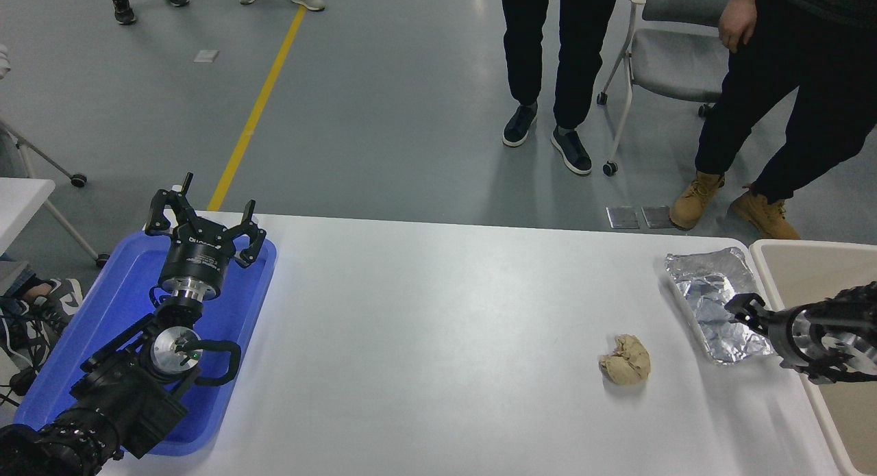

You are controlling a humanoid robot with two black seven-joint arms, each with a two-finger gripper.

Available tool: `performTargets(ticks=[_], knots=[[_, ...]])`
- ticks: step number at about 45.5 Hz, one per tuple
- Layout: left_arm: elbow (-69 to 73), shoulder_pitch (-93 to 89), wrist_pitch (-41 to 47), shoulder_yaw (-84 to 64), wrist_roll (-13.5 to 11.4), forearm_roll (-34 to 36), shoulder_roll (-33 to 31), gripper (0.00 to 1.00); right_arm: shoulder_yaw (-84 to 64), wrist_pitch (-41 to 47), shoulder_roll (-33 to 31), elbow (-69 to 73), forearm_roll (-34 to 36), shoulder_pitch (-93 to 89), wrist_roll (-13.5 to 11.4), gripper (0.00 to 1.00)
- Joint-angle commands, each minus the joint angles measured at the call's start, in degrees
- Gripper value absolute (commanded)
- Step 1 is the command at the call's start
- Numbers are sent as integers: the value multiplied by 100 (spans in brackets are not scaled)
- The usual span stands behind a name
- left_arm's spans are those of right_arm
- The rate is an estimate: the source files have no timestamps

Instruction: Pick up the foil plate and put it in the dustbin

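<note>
Where the white table [438, 339] ends on the right, the shiny crinkled silver foil plate [712, 291] lies flat beside the big beige plastic dustbin [808, 270]. Its long side runs away from the robot. The right black gripper [743, 310] reaches over its near right edge from the bin side — whether the fingers are wide or pinching, I cannot tell. The left black gripper [205, 222], fingers spread, sits far off over the blue plastic tray [89, 325].
</note>
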Motion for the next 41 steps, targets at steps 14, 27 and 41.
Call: performTargets(ticks=[14,27,41], knots=[[0,-7,0,0,0,0,1,100,238,-365,172,-357,53,-438,-21,100],[0,2,0,0,0,0,1,100,441,-523,471,-797,-35,-896,5,92],[0,-7,0,0,0,0,1,100,441,-611,542,-920,-44,-1019,31,50]])
